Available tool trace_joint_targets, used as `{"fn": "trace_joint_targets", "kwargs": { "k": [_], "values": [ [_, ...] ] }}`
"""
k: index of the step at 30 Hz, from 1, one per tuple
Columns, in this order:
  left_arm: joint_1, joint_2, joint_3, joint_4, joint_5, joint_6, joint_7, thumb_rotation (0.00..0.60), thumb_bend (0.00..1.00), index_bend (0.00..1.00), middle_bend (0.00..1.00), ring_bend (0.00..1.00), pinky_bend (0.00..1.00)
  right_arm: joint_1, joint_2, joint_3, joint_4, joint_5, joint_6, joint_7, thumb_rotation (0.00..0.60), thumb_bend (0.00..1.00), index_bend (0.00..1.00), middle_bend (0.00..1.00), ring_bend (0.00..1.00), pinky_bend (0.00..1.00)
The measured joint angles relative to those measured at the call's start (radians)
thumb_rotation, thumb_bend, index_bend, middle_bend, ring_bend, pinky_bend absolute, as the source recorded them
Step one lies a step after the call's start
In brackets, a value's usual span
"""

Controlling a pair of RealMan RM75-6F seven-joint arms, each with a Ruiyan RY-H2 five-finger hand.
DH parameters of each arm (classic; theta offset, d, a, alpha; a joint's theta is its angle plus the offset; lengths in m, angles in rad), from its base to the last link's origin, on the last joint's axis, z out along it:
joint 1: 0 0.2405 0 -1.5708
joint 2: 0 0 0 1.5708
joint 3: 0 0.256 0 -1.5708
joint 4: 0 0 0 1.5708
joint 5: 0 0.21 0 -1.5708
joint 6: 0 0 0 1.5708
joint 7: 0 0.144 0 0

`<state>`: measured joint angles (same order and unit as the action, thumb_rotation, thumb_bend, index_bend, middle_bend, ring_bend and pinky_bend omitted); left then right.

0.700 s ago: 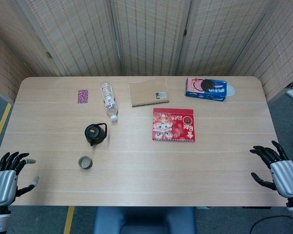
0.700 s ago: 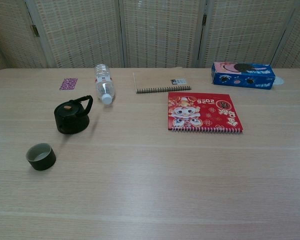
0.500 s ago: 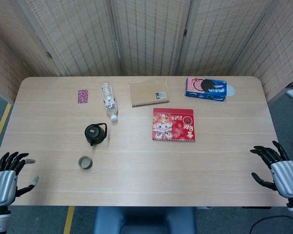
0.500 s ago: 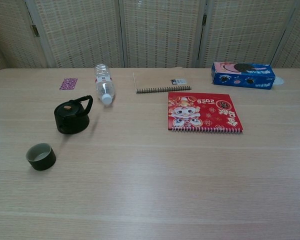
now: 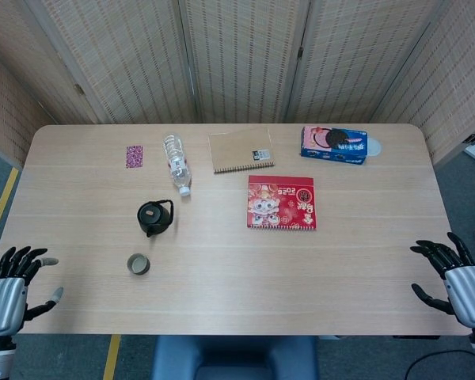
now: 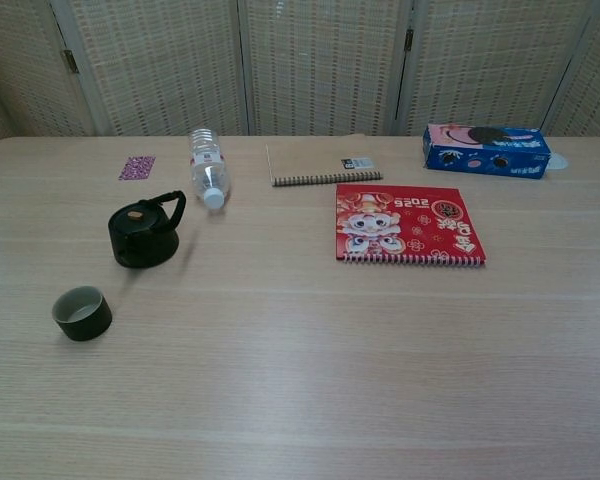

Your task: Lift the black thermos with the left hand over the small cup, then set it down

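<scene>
Wooden bench (image 5: 222, 269) seen from above and from chest height, backed by woven folding screens (image 5: 237, 55). Toward the robot's left half stands the black thermos (image 5: 154, 218), a squat dark pot with an arched handle, upright on the surface. Near it, closer to the robot's edge and a little further left, sits the small cup (image 5: 138, 264), upright and apart from the thermos.

Behind the thermos a clear water bottle (image 5: 176, 164) lies on its side, its white cap pointing toward the robot. A small pink patterned card (image 5: 134, 156) lies to the left of the bottle. A tan spiral notebook (image 5: 241, 150) lies at the back centre, and a red spiral calendar (image 5: 281, 203) with cartoon figures lies in front of it. A blue biscuit box (image 5: 333, 145) rests at the back right.

Left hand (image 5: 8, 294) hovers off the near left corner of the bench, fingers spread, grasping nothing, well apart from the thermos. Right hand (image 5: 459, 281) hangs off the near right corner, fingers also spread and empty. Neither hand appears in the chest view.
</scene>
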<state>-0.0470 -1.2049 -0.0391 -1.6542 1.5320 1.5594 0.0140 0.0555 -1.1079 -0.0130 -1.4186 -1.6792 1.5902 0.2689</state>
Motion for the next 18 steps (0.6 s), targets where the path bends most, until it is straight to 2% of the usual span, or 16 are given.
{"fn": "trace_joint_targets", "kwargs": {
  "k": [11,18],
  "values": [
    [-0.036,0.022,0.001,-0.002,0.007,-0.065,-0.037,0.6,0.32,0.36,0.24,0.15,0.0,-0.006,0.004,-0.004,-0.016,-0.002,0.007,-0.01,0.6,0.27,0.23,0.23,0.22,0.04],
    [-0.109,0.061,0.006,-0.005,0.064,-0.147,-0.104,0.6,0.32,0.35,0.24,0.14,0.0,-0.003,0.014,-0.003,-0.041,-0.009,0.009,-0.031,0.6,0.27,0.23,0.23,0.22,0.04]
  ]
}}
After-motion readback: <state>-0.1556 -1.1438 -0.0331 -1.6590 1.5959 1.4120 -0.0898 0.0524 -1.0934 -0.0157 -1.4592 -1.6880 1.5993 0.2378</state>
